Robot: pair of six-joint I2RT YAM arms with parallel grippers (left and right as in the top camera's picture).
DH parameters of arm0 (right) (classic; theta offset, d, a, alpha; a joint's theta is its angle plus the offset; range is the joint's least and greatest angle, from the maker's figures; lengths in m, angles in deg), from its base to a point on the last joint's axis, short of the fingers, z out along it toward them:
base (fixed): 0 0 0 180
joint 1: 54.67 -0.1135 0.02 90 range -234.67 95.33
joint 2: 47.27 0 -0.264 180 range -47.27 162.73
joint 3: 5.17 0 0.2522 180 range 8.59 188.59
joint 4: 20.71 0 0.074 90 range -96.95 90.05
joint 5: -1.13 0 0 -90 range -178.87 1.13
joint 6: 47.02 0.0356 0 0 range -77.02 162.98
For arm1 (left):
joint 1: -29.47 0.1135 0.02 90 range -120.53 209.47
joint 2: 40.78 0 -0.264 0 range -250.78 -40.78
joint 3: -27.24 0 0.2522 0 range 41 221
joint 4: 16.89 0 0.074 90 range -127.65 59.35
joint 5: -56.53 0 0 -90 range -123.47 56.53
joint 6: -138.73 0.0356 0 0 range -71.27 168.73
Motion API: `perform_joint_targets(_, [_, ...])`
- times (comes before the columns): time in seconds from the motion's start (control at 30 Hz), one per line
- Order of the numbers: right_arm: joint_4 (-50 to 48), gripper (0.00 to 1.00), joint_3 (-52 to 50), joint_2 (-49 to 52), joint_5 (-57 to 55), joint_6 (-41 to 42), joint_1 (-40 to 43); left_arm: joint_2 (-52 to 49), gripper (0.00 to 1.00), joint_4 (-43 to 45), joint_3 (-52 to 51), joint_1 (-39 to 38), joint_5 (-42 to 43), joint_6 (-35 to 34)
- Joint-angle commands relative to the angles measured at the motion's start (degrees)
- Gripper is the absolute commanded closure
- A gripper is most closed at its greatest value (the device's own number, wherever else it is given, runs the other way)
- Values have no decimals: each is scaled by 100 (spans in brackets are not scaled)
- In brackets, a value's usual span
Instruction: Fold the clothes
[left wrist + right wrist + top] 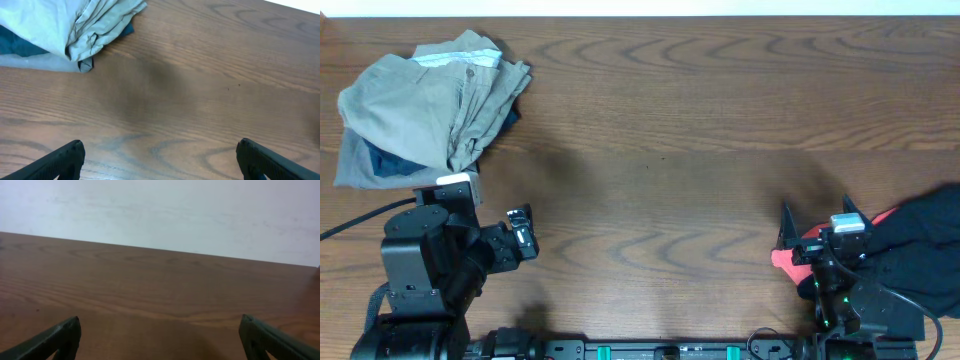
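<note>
Khaki shorts [430, 100] lie bunched over a dark blue garment [390, 162] in the bench's [670, 120] far left corner, apart from the wide-open left gripper [160, 145]. The right gripper [160, 320], also spread open, sits at the near right edge by a red garment [785, 258] and a black garment [920, 240], possibly touching them. A broad stretch of wood separates the heaps.

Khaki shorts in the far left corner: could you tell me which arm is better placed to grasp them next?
Probably the left. The left gripper, open, is nearer the khaki shorts, which its wrist camera sees; the right gripper sits across the table by a black garment.
</note>
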Motion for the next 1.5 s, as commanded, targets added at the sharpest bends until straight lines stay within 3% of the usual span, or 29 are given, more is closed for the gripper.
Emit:
perform_joint_targets(0.0, [7, 1, -13, -24, 90, -74, -35, 2, 2, 11, -11, 15, -46, -55])
perform_joint_targets(0.8, [9, 1, -13, -24, 90, -74, -35, 175, 2, 48, -214, 15, -90, -48])
perform_joint_targets(1.1, [9, 1, -13, -24, 90, -74, -35, 1858, 2, 1416, -2470, 15, -306, -11])
perform_joint_targets(1.47, [9, 1, -13, -24, 90, -74, -35, 4000, 2, 3976, -4994, -9, -501, -11])
